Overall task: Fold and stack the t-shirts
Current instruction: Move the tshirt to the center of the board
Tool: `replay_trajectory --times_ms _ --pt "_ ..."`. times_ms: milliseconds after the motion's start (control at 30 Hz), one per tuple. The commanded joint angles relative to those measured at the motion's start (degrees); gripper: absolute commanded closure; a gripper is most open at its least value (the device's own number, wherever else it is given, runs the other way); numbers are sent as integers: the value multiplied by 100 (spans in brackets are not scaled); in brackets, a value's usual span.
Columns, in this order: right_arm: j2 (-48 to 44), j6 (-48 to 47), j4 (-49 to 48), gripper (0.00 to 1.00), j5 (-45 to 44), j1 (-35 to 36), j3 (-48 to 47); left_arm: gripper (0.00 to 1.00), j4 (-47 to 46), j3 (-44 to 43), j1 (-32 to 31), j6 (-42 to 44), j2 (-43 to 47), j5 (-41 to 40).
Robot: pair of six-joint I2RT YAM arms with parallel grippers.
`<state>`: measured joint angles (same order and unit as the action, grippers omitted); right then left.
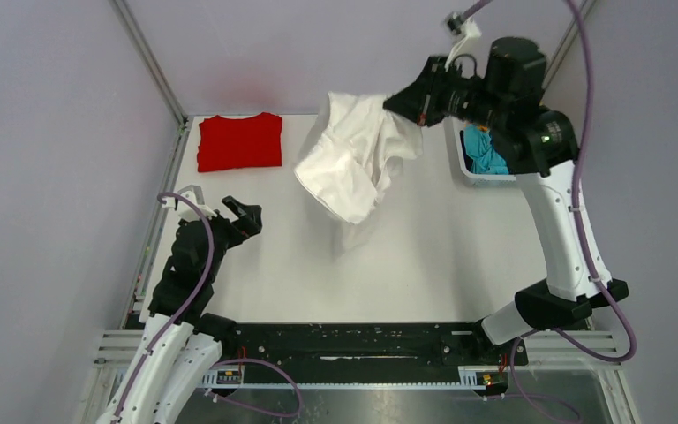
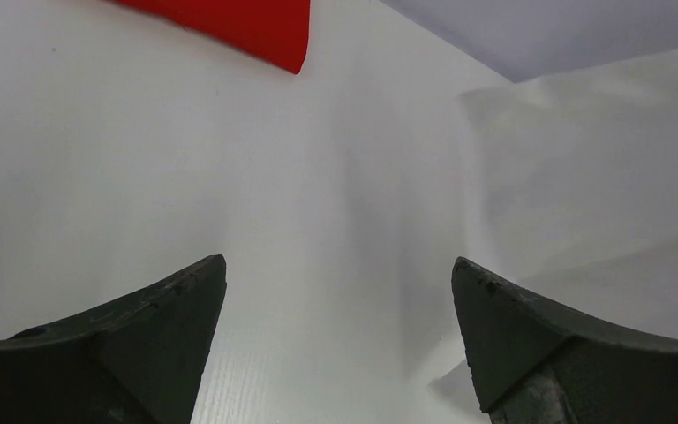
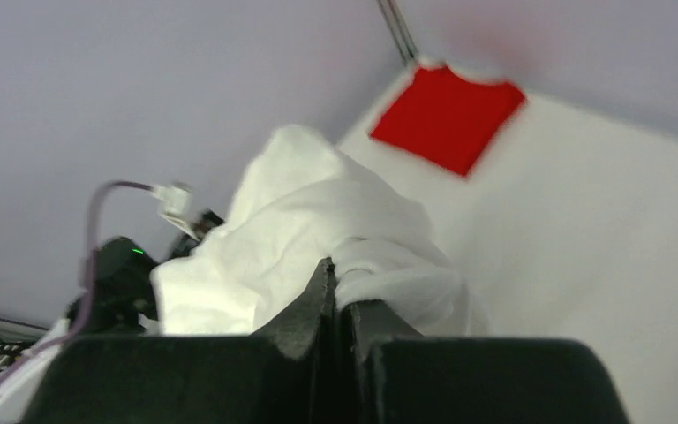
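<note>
While left hand (image 1: 242,212) open, right hand (image 1: 399,103) tight on one white t-shirt (image 1: 351,161); one red (image 1: 239,141).

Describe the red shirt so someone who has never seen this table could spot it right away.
Find the white table and look to its far left corner. The red t-shirt lies flat there, folded into a neat rectangle. Unlike the white t-shirt dangling crumpled from the right gripper and the teal cloth in the basket, it alone is folded and bright red.

White t-shirt (image 1: 353,163) crumpled, hanging lifted; red t-shirt (image 1: 239,141) folded flat, far-left.
</note>
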<state>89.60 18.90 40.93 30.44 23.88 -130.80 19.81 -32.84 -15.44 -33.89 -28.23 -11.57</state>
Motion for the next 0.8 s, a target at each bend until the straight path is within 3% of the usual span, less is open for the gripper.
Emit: replay_trajectory --times_ms 0,100,167,233,267,300,400,533,633,767 --pt "-840 70 -162 95 -1416 7 2531 1 52 -352 24 -249 -32 -94" --pt "-2062 479 -1567 88 -2684 -75 5455 1 150 -372 24 -563 -221 -130" --pt "-2525 879 -2089 74 -3422 -238 7024 1 96 -372 24 -704 -541 111" --pt "-2725 958 -2356 38 -3866 -396 8053 1 28 -357 26 -881 -948 399" --pt "-2756 923 -2344 11 -4146 -424 8333 1 -17 -348 24 -962 -1208 558" --pt "-2750 874 -2213 2 -4428 -427 8458 1 -55 -355 24 -1030 -1500 705" --pt "-2804 756 -1665 1 -4880 -428 8447 1 -109 -441 -38 -1076 -2393 1031" --pt "-3127 999 -1665 1 -4471 -310 8753 1 -126 -588 -457 -1082 -3382 947" --pt "-3243 1180 -1944 1 -3974 128 9022 1 -208 -736 -908 -1042 -3956 909" --pt "-3108 1246 -2157 0 -4098 1058 9034 3 -482 -756 -1320 -1056 -4582 888"
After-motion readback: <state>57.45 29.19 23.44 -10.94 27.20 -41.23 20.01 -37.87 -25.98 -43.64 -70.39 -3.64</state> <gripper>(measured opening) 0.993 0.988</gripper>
